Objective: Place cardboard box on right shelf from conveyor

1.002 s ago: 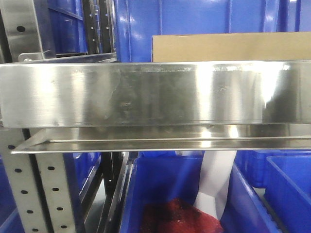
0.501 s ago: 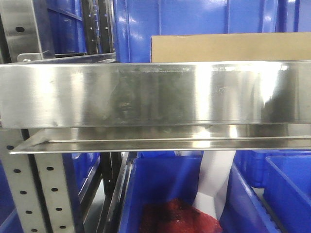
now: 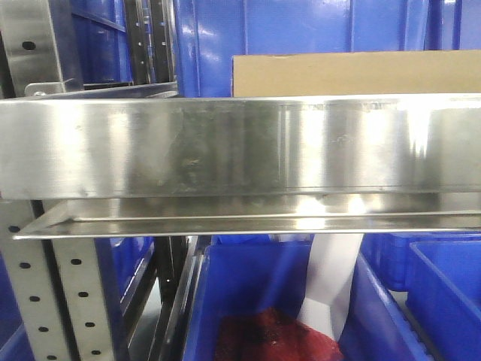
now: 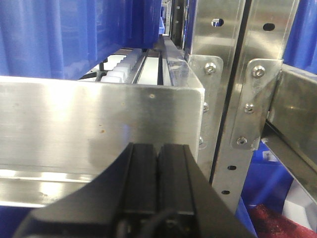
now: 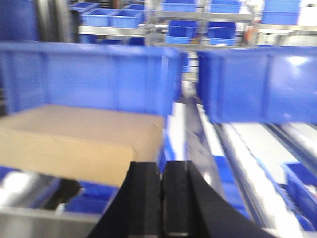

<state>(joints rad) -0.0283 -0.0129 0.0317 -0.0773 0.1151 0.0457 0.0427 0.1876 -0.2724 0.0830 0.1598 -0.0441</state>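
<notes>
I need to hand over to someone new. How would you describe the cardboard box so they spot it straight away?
Find the right shelf, the wide shiny steel lip across the front view. Just behind its top edge on the right, a plain tan slab sticks up: that is the cardboard box. Everything around it is glossy blue plastic bin or bare metal; it is the only matte, unprinted brown thing there.

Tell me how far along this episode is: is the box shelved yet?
Looks nearly done: the cardboard box sits behind the right shelf lip, lying flat in the right wrist view. Both the left gripper and right gripper have their jaws shut and empty. Only pulling the arms away seems left.
</notes>
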